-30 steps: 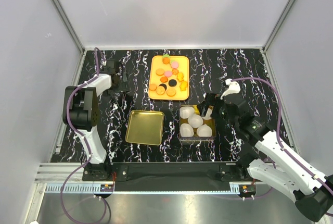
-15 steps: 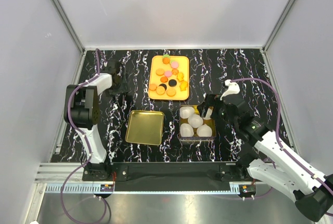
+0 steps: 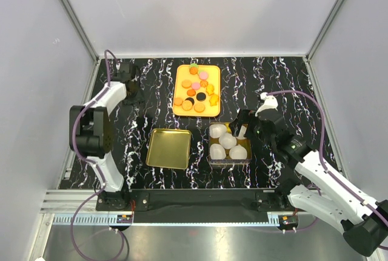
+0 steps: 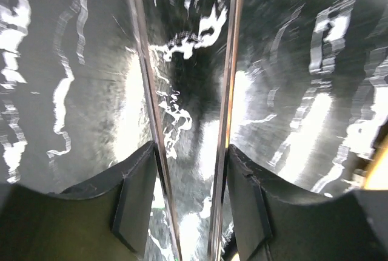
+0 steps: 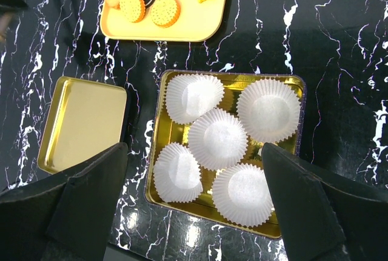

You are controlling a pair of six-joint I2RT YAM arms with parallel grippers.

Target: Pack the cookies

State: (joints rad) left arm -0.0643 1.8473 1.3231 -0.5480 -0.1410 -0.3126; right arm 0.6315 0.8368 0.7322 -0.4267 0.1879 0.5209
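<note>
Cookies (image 3: 195,86) sit on the orange tray (image 3: 180,70) at the tabletop's (image 3: 151,109) far middle, well apart from both tools. Right tool (image 5: 194,145) hangs spread wide over the gold tin (image 5: 159,152) of paper cups (image 5: 218,138), lid (image 3: 168,148) beside it. Left tool (image 4: 191,149), half spread on nothing, has narrowed and risen since a second ago.

No text, label, brand, number or sign can be read in any view, neither on the cookies (image 3: 187,83) nor on the table (image 3: 159,91).
</note>
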